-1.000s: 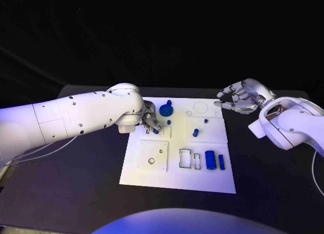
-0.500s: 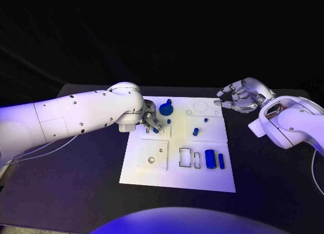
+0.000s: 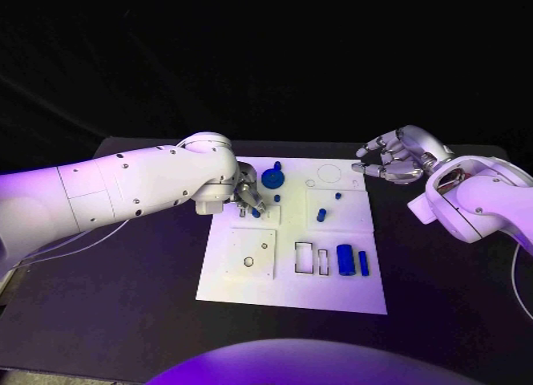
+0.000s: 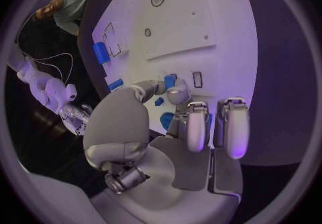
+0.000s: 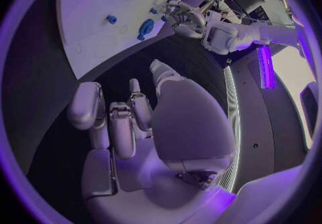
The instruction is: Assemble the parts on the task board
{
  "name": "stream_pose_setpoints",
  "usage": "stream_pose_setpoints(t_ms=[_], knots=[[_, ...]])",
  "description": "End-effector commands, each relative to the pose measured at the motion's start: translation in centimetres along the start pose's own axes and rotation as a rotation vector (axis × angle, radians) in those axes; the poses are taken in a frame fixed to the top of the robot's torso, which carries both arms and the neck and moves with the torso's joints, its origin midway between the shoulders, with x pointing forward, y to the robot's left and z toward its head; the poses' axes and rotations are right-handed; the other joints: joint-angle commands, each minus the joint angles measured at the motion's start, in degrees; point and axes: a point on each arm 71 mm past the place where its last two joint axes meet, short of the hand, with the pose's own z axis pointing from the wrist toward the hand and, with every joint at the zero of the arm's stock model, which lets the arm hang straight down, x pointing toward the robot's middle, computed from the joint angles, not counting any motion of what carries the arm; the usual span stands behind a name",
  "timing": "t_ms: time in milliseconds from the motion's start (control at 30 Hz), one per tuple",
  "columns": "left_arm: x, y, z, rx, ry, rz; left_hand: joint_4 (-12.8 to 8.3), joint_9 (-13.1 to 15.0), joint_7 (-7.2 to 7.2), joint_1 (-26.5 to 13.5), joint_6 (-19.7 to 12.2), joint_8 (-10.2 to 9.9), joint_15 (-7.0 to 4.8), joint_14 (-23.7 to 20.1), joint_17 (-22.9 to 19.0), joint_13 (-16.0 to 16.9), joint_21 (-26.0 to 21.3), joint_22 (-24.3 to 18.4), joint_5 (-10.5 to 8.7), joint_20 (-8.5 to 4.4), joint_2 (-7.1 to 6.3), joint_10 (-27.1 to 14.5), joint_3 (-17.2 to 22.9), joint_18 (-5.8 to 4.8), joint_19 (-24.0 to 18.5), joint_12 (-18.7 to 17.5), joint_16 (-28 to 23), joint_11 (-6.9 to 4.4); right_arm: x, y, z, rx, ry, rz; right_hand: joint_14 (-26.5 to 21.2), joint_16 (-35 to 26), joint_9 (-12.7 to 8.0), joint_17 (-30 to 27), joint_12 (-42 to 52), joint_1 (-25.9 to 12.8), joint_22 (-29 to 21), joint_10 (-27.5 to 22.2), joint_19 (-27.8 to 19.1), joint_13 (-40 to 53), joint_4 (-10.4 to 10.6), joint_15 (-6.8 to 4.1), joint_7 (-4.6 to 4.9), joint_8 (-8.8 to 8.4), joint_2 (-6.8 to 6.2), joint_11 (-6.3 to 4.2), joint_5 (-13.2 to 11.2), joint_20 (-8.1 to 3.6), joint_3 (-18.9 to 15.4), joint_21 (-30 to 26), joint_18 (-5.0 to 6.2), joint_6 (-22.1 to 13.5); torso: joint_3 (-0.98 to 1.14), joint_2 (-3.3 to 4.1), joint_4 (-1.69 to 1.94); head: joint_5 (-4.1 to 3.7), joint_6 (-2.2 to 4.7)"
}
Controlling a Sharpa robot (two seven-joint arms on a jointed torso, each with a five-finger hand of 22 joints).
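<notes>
Simply black table (image 3: pixel 127 305), dark backdrop.

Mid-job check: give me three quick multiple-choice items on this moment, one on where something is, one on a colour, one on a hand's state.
1. Where is the left hand?
A. Over the board's far-left part
B. Off the table
C. Over the board's near-right corner

2. What colour are the parts on the board?
A. Red
B. Blue
C. Yellow

3. What is the right hand doing?
A. Gripping a cylinder
B. Pressing on the board
C. Holding nothing, beside the board's far-right corner

Answers:
1 A: the head view shows the left hand at the board's far-left area, fingers down by a small blue part.
2 B: the big cylinder and the other pieces are blue.
3 C: the right wrist view shows its fingers bare over the dark table.
</notes>
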Motion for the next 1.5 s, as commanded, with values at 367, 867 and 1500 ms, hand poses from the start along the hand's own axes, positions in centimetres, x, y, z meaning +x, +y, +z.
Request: stream_pose_setpoints(t_ms=[367, 867, 1500], knots=[[0.54, 0.06, 0.42, -0.009, 0.038, 0.018, -6.7, 0.3, -2.24, -2.3, 1.4, 0.2, -0.48, 6.0, 15.1, -0.4, 0.2, 12.5, -2.85, -0.65, -0.40, 0.5, 6.4, -0.88, 3.9, -0.4, 0.2, -0.30, 0.14, 0.06, -0.02, -0.010, 0.015, -0.006, 5.3, -0.4, 0.1, 12.2, -0.2, 0.0, -0.1, -0.3, -0.3, -0.1, 0.2, -0.19, -0.01, 0.31, -0.30, -0.21, 0.3, 0.09, 0.0, -0.3, 0.36, 0.3, -0.02, -0.04, 0.03, -0.15, -0.24], [0.59, 0.23, 0.63, -0.016, 0.050, 0.019, -4.5, -0.3, -2.66, -4.2, 2.0, -0.1, -0.70, 6.0, 15.1, -0.4, 0.2, 12.5, -5.91, -0.86, -1.01, 0.4, 3.0, -0.89, 3.9, -0.1, 0.2, -0.60, 0.11, 0.02, -0.03, -0.008, 0.014, -0.007, 5.2, -0.4, 0.2, 12.1, -0.3, 0.0, -0.2, -0.4, -0.4, -0.2, 0.2, -0.20, -0.03, 0.36, -0.32, -0.23, -0.2, 0.07, 0.0, -0.5, 0.39, 0.3, -0.02, -0.10, 0.03, -0.22, -0.34], [0.63, 0.33, 0.76, -0.021, 0.061, 0.019, -1.2, -1.2, -2.70, -5.8, 2.8, -0.6, -0.70, 6.0, 15.1, -0.2, 0.3, 12.8, -9.94, -0.91, -1.72, 0.3, -1.5, -0.95, 4.1, 0.4, 0.2, -0.64, 0.08, -0.03, -0.04, -0.004, 0.013, -0.007, 5.2, -0.5, 0.3, 12.1, -0.4, -0.3, -0.3, -0.4, -0.4, -0.3, 0.3, -0.21, -0.03, 0.40, -0.36, -0.23, -1.0, 0.05, -0.2, -0.7, 0.42, 0.3, -0.01, -0.03, 0.03, -0.28, -0.28]])
